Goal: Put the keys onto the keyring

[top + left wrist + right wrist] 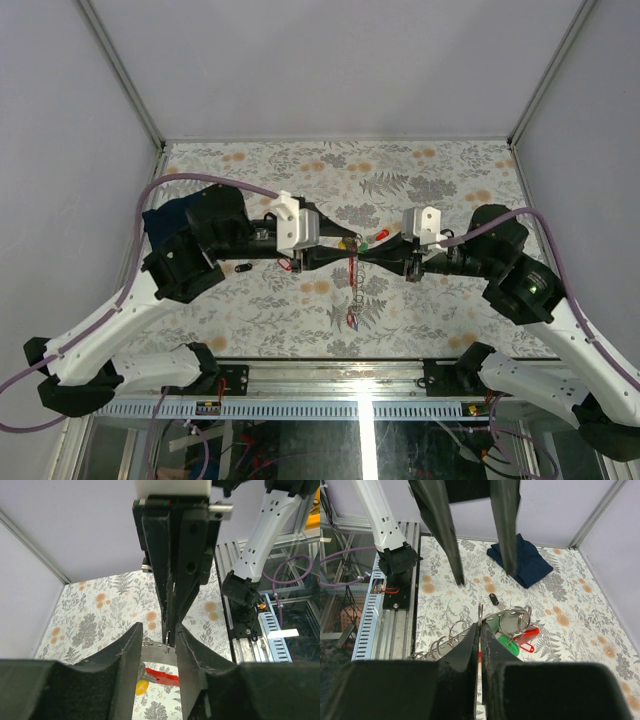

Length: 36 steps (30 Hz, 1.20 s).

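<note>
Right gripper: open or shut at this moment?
Shut: in the right wrist view the right gripper has its fingers pressed together, pinching the keyring.

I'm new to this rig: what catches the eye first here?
Two pincers meet tip to tip over the floral table's middle: the right pincer, shut on the thin keyring, sits between the open left pincer's fingers. A dark blue cloth lies at the left edge.

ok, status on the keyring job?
Left gripper open, right gripper shut on the keyring. Tagged keys bunched beside its tip; one black key loose on the table. Navy cloth behind, not in the way.
</note>
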Motion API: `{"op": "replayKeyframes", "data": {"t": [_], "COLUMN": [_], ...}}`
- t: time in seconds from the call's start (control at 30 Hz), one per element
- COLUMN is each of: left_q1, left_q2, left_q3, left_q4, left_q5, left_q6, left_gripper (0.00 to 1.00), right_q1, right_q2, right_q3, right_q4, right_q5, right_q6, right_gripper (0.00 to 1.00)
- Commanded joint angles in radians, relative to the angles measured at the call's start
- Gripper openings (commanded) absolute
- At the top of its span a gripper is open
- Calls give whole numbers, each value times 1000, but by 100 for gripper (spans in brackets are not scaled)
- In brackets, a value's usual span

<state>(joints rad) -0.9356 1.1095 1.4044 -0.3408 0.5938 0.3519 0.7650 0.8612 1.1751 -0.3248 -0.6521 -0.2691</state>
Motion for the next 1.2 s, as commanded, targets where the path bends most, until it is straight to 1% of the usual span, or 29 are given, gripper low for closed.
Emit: {"op": "replayKeyframes", "data": {"t": [0.0, 0.17, 0.27, 0.33, 0.43, 0.53, 0.67, 0.8, 1.17], "left_q1": [-5, -4, -3, -4, -4, -4, -4, -4, -5], "left_q2": [-99, -172, -207, -220, -230, -235, -237, -237, -231], "left_q3": [-48, -117, -147, -162, -171, -171, -173, -177, -180], "left_q4": [143, 154, 153, 155, 152, 143, 136, 132, 138], "left_q5": [31, -16, -39, -45, -56, -60, -64, -66, -63], "left_q6": [-52, -105, -131, -143, -155, -158, -162, -163, -171], "left_gripper": [34, 37, 37, 37, 37, 37, 36, 36, 36], "right_q1": [6, 6, 6, 7, 6, 6, 6, 6, 6], "right_q2": [-57, -61, -81, -97, -115, -127, -148, -177, -223], "right_q3": [-57, -68, -121, -165, -231, -253, -292, -343, -395], "right_q4": [274, 333, 414, 473, 597, 638, 691, 742, 682], "right_q5": [-23, -44, -38, -66, -84, -106, -121, -151, -175], "right_q6": [79, 112, 110, 62, 50, -2, -86, -204, -562], "right_gripper": [0, 0, 0, 0, 0, 0, 0, 0, 0]}}
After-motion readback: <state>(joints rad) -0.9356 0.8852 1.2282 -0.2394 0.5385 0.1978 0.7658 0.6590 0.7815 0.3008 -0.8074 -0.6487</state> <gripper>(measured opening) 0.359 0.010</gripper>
